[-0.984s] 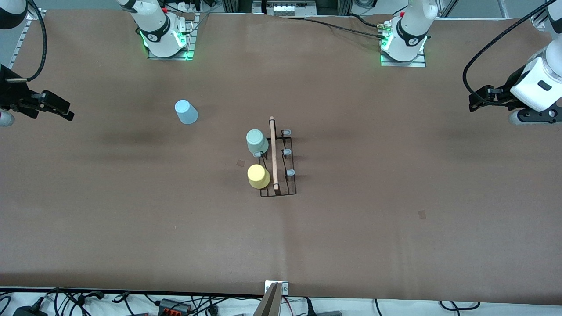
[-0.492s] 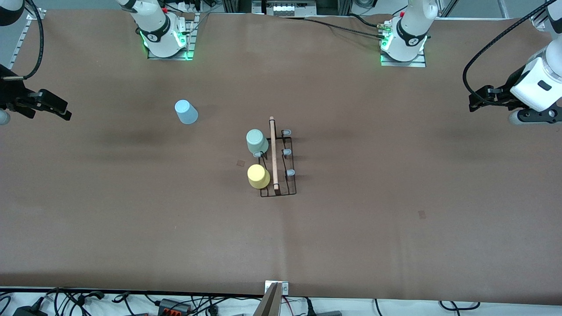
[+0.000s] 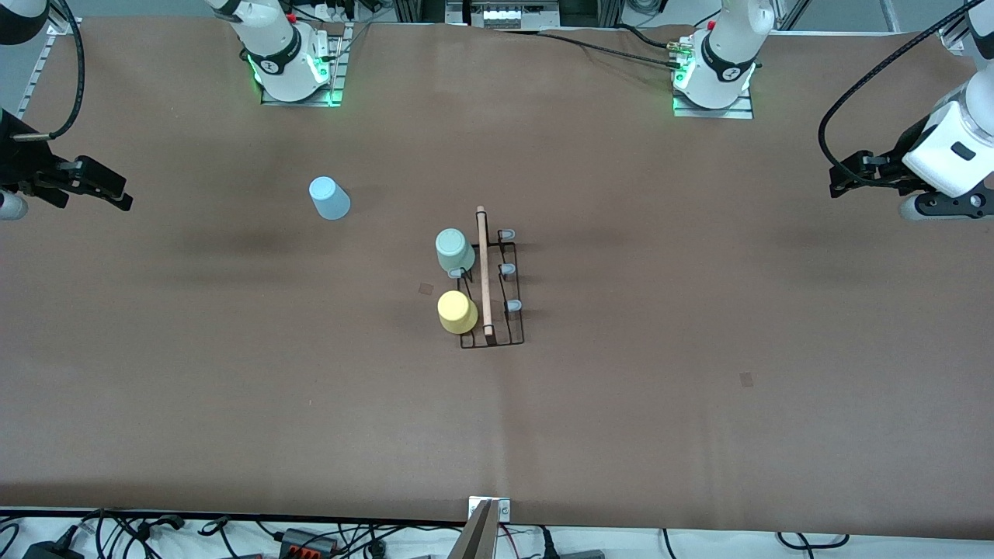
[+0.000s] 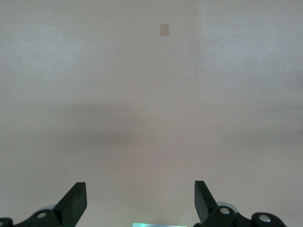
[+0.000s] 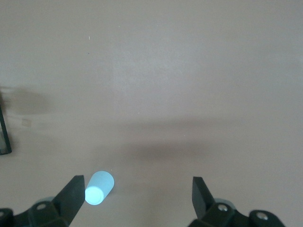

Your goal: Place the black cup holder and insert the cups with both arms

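While mint cup (image 3: 454, 251) and yellow cup (image 3: 457, 312) sit on the rack (image 3: 497, 310) mid-table, blue cup (image 3: 329, 198) waits; right gripper (image 3: 81, 186) and left gripper (image 3: 854, 172) hang at the table's ends, jaws apart. Right's pick next, I'd say.

I work in a robotics lab, not a home or a kitchen. My two white arms stand on metal base plates (image 3: 299, 93) bolted to the table's edge, their rings glowing green. The table (image 3: 699, 404) is one wide bench under a plain brown cover with only cups and a cup rack on it. Black cables (image 3: 606, 43) trail from the bases toward aluminium framing and electronics (image 3: 501, 14) along that edge. At the camera's edge, more wires and power adapters (image 3: 303, 538) lie tangled on a white surface.
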Controlling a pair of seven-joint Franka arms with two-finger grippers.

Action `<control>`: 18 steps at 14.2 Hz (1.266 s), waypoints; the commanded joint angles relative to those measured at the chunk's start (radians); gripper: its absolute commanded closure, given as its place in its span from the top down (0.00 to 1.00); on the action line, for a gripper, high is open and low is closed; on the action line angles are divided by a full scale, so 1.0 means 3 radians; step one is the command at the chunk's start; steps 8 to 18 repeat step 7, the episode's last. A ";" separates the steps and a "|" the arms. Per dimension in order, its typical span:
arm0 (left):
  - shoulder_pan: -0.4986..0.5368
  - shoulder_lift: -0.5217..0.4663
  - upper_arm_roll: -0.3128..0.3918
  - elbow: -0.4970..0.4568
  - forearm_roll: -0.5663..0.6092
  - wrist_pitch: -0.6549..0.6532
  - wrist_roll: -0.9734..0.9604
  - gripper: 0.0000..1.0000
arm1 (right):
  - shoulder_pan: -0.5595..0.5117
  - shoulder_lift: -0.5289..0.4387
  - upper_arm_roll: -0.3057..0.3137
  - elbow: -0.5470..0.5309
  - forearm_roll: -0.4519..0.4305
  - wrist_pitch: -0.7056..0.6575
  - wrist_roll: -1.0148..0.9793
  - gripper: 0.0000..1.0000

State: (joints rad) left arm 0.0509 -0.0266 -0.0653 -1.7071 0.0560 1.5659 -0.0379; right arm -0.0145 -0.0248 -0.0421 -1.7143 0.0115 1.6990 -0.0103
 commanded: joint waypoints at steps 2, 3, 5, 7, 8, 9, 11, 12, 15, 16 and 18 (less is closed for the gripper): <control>0.0014 0.0002 0.0018 -0.0006 -0.0064 0.0021 0.0096 1.00 | -0.0049 -0.0055 0.0048 -0.0007 -0.0044 -0.0064 -0.0032 1.00; 0.0014 0.0002 0.0018 -0.0006 -0.0069 0.0021 0.0096 1.00 | -0.0049 -0.0050 0.0048 -0.0012 -0.0044 -0.0054 -0.0032 1.00; 0.0014 0.0002 0.0018 -0.0006 -0.0064 0.0021 0.0096 1.00 | -0.0049 -0.0055 0.0048 -0.0012 -0.0049 -0.0044 -0.0032 1.00; 0.0014 0.0002 0.0018 -0.0006 -0.0069 0.0021 0.0096 1.00 | -0.0044 -0.0060 0.0053 -0.0023 -0.0054 -0.0039 -0.0032 1.00; 0.0014 0.0002 0.0018 -0.0006 -0.0069 0.0021 0.0096 1.00 | -0.0044 -0.0060 0.0053 -0.0023 -0.0054 -0.0039 -0.0032 1.00; 0.0014 0.0002 0.0018 -0.0006 -0.0069 0.0021 0.0096 1.00 | -0.0044 -0.0060 0.0053 -0.0023 -0.0054 -0.0039 -0.0032 1.00; 0.0014 0.0002 0.0018 -0.0006 -0.0069 0.0021 0.0096 1.00 | -0.0044 -0.0060 0.0053 -0.0023 -0.0054 -0.0039 -0.0032 1.00; 0.0014 0.0002 0.0018 -0.0006 -0.0069 0.0021 0.0096 1.00 | -0.0044 -0.0060 0.0053 -0.0023 -0.0054 -0.0039 -0.0032 1.00; 0.0014 0.0002 0.0018 -0.0006 -0.0069 0.0021 0.0096 1.00 | -0.0044 -0.0060 0.0053 -0.0023 -0.0054 -0.0039 -0.0032 1.00; 0.0014 0.0002 0.0018 -0.0006 -0.0069 0.0021 0.0096 1.00 | -0.0044 -0.0060 0.0053 -0.0023 -0.0054 -0.0039 -0.0032 1.00; 0.0014 0.0002 0.0018 -0.0006 -0.0069 0.0021 0.0096 1.00 | -0.0044 -0.0060 0.0053 -0.0023 -0.0054 -0.0039 -0.0032 1.00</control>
